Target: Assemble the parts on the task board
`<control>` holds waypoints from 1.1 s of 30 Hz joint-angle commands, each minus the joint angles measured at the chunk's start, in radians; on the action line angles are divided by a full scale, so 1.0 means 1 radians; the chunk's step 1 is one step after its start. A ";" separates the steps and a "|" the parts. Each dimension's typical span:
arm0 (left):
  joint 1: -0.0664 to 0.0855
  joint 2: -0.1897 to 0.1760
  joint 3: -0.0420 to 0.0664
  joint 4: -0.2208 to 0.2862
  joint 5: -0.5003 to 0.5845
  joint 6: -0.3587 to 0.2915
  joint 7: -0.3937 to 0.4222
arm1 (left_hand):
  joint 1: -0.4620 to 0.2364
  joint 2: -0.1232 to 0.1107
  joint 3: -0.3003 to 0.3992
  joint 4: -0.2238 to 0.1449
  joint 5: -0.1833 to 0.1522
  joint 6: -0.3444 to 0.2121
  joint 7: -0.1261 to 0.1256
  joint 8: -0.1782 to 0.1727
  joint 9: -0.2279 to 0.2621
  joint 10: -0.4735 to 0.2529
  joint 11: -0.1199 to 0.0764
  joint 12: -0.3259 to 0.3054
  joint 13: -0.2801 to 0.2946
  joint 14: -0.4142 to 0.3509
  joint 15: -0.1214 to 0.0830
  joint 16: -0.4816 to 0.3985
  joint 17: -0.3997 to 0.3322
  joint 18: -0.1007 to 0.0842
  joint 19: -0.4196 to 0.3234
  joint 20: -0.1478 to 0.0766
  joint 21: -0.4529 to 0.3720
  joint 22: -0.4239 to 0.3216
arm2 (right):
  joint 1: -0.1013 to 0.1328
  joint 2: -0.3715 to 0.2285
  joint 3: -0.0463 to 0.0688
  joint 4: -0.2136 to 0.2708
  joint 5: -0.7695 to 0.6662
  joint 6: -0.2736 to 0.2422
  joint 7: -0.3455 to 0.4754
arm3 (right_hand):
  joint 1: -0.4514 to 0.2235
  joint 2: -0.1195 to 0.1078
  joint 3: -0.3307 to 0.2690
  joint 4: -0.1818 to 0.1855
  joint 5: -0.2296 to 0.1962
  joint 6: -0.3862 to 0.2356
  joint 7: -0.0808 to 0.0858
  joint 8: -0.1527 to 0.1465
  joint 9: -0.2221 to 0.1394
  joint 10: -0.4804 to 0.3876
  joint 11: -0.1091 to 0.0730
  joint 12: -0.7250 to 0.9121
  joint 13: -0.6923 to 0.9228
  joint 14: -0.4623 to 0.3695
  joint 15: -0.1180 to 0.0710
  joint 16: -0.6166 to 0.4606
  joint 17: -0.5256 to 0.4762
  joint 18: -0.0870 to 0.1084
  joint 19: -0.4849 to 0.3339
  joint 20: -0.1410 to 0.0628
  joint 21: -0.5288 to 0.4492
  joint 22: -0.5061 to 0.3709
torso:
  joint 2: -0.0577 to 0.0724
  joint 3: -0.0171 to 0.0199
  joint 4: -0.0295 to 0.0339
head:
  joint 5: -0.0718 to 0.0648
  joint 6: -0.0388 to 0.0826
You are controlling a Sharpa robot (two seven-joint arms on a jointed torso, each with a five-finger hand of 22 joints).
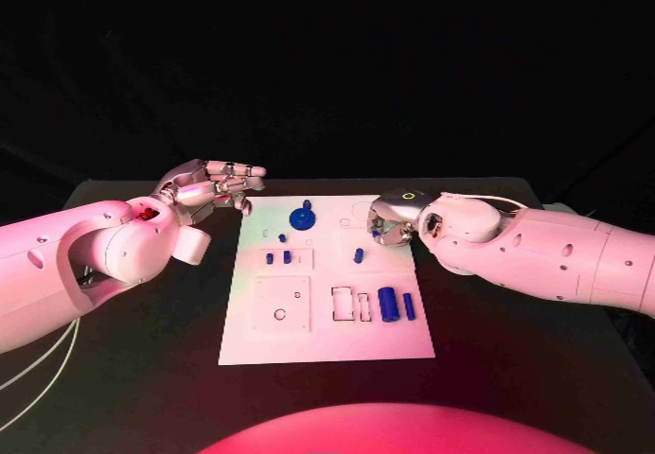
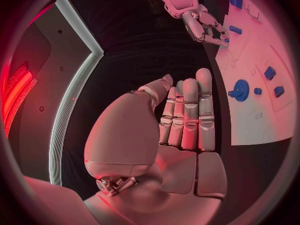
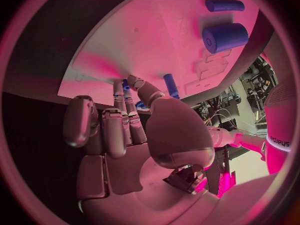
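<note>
left hand (image 1: 212, 187): hovers off the task board's (image 1: 327, 345) far-left corner, fingers straight, nothing held | blue gear (image 1: 303, 220): on board between hands | right hand (image 1: 393, 219): fingertips (image 3: 119, 87) low over board; grip cannot be told; blue peg (image 1: 359, 255) just beside

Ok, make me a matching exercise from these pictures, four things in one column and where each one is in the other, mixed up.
Things:
1. left hand
2. right hand
3. round blue part
4. two blue cylinders

Places:
A. lying near the task board's right edge
B. over the black table, off the board's far left corner
C. at the board's far right side
D. standing at the board's far middle

Pairs: 1-B, 2-C, 3-D, 4-A
</note>
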 commanded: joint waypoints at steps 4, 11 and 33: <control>0.000 0.001 0.001 0.003 0.000 0.019 0.001 | -0.001 0.006 -0.006 0.001 -0.001 -0.006 -0.002 -0.004 -0.001 -0.007 -0.003 0.003 0.001 0.007 0.001 -0.001 -0.001 0.005 0.008 -0.001 -0.004 -0.001 | -0.006 0.004 -0.003 -0.009 -0.005 0.041 -0.002 | 0.007 0.006 0.025 0.003 -0.013 0.015 -0.002 0.002 0.004 0.012 -0.002 0.004 0.001 0.058 0.000 0.004 0.037 -0.019 -0.001 -0.001 0.001 0.041 | -0.001 -0.0002 0.0003 | -0.003 -0.001; 0.000 0.001 0.001 0.004 0.000 0.021 0.001 | 0.000 0.006 -0.006 0.001 -0.001 -0.006 -0.002 -0.004 -0.001 -0.007 -0.003 0.004 0.001 0.009 0.001 -0.003 -0.003 0.005 0.008 -0.001 -0.004 -0.001 | -0.007 0.009 -0.003 -0.013 -0.008 0.034 -0.012 | 0.015 0.012 0.050 0.003 -0.026 0.028 -0.004 0.005 0.010 0.023 -0.005 0.007 0.002 0.058 -0.003 0.007 0.039 -0.019 0.000 -0.004 0.005 0.046 | -0.001 0.0001 0.0000 | -0.003 -0.002; 0.000 0.002 0.001 0.000 0.000 0.022 0.000 | 0.005 0.007 -0.008 0.000 -0.001 -0.007 -0.002 -0.005 -0.002 -0.012 -0.003 0.011 0.003 0.018 0.000 -0.019 -0.018 0.005 0.010 -0.002 -0.008 -0.005 | -0.005 -0.017 0.000 0.033 -0.016 -0.055 -0.030 | 0.019 0.014 0.069 0.009 -0.040 0.046 -0.009 0.012 0.018 0.042 -0.011 0.013 0.005 0.060 -0.007 0.012 0.045 -0.022 0.005 -0.008 0.017 0.057 | -0.001 -0.0005 -0.0012 | 0.002 -0.002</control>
